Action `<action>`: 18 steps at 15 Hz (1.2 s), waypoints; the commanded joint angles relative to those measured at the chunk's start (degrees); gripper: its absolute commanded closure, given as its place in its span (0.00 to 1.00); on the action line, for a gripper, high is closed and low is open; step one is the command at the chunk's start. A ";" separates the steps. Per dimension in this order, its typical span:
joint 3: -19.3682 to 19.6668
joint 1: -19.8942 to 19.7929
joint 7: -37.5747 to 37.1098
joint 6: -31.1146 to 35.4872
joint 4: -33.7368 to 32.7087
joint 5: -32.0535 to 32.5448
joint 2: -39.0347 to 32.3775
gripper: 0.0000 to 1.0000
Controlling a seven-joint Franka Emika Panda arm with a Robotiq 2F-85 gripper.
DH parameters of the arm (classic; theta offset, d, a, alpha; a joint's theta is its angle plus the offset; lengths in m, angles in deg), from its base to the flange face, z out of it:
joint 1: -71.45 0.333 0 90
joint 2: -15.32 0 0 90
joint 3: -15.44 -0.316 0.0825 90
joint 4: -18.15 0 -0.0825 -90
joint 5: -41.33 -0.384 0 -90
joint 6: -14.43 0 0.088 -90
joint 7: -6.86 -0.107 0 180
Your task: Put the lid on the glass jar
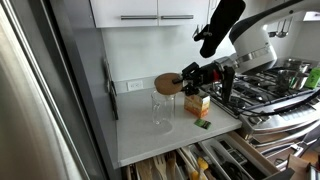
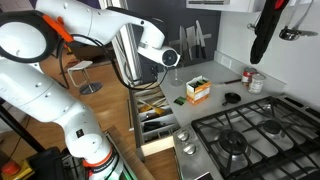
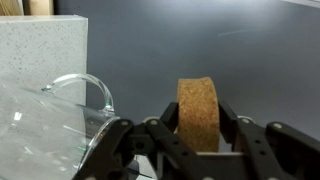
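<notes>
Two fingers (image 3: 230, 125) clamp the one cork lid (image 3: 199, 112) just above the one glass jar (image 1: 162, 112).

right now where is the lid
In an exterior view the lid is clamped in the gripper, in the air just above the glass jar on the white counter, near the yellow box.

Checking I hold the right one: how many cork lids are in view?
1. The lid, clamped in the gripper, near the top of the glass jar. Others may be hidden.
</notes>
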 commanded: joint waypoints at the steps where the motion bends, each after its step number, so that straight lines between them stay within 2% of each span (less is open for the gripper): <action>1: 1.49 0.92 -0.69 -0.50 -5.37 5.00 -4.77 0.82; 8: 3.51 1.22 -8.48 0.00 -10.58 14.94 -8.96 0.82; 14: 3.35 2.31 -14.41 0.87 -14.23 21.50 -11.45 0.82; 18: 3.58 3.00 -15.18 1.41 -15.35 22.88 -12.50 0.82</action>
